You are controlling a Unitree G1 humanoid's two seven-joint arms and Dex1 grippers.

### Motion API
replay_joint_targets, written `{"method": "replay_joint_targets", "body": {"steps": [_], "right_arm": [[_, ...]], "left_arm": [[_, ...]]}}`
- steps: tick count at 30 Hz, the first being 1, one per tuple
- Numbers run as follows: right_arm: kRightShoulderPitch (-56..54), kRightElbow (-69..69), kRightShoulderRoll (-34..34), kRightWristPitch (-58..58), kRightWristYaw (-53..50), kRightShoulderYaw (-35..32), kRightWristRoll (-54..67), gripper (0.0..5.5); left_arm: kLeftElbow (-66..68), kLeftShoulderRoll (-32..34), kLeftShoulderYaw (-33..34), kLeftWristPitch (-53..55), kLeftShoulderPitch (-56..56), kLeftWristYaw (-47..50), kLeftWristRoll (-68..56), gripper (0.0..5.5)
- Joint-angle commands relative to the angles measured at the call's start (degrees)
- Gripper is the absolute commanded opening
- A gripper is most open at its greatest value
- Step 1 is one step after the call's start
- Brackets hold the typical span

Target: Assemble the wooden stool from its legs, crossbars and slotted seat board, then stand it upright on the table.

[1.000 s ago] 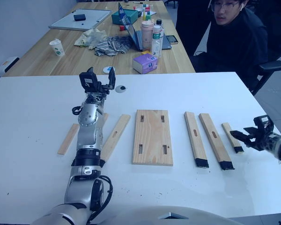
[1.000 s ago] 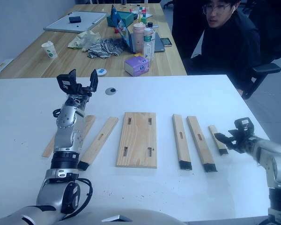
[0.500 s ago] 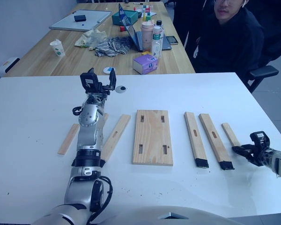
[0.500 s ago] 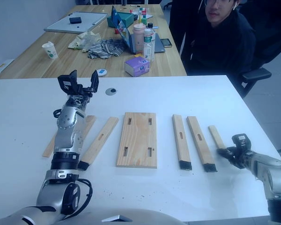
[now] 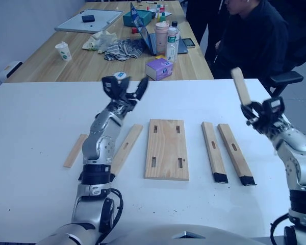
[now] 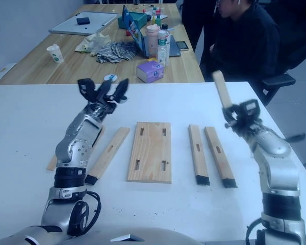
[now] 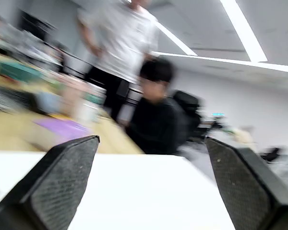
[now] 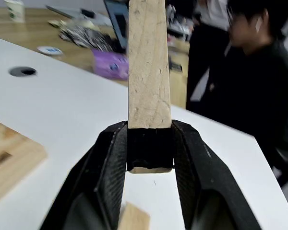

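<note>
The slotted seat board (image 5: pixel 166 149) lies flat mid-table. Two slotted legs (image 5: pixel 213 151) (image 5: pixel 235 153) with dark ends lie to its right. On its left lie another leg (image 5: pixel 125 148) and a short crossbar (image 5: pixel 74 150). My right gripper (image 5: pixel 252 109) hangs above the table's right side, shut on the dark end of a short crossbar (image 5: pixel 238 86) that points up. The right wrist view shows this crossbar (image 8: pixel 147 62) clamped between the fingers (image 8: pixel 110 163). My left gripper (image 5: pixel 126 84) is open and empty, raised above the table beyond the left leg, its fingers (image 7: pixel 57 187) spread wide.
The white table (image 5: pixel 35 117) has bare room at the front and far left. A round hole (image 8: pixel 22 71) sits near its back edge. Behind stands a wooden table with a purple box (image 5: pixel 158 68), bottles, a cup and a laptop. A chair arm (image 5: pixel 285 77) is at the right.
My right gripper shut on the short crossbar at the far right and lifted it off the table, turning it upright. My left gripper swung to the right, still open.
</note>
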Motion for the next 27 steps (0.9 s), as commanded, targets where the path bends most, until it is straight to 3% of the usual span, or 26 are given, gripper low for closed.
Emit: {"method": "replay_joint_targets", "body": {"steps": [1,4,16,27], "right_arm": [[-2.8,-2.6,4.1,-7.4,1.7,6.7,-2.6,1.29],[-2.7,-3.9,5.7,-9.2,3.1,9.7,-2.8,1.29],[-2.5,-7.7,6.2,-6.8,8.9,16.8,-2.6,1.29],[-2.0,-8.6,7.1,-5.3,7.5,17.2,-2.4,1.29]], "left_arm": [[-3.7,-2.7,2.2,15.2,-0.7,3.8,-15.6,4.03],[-3.2,-4.4,4.2,19.3,-1.3,7.7,-21.8,4.03],[-1.4,-5.3,4.2,19.0,-2.8,9.9,-21.2,4.03],[-2.0,-5.2,4.9,16.4,-2.6,8.8,-20.6,2.39]]}}
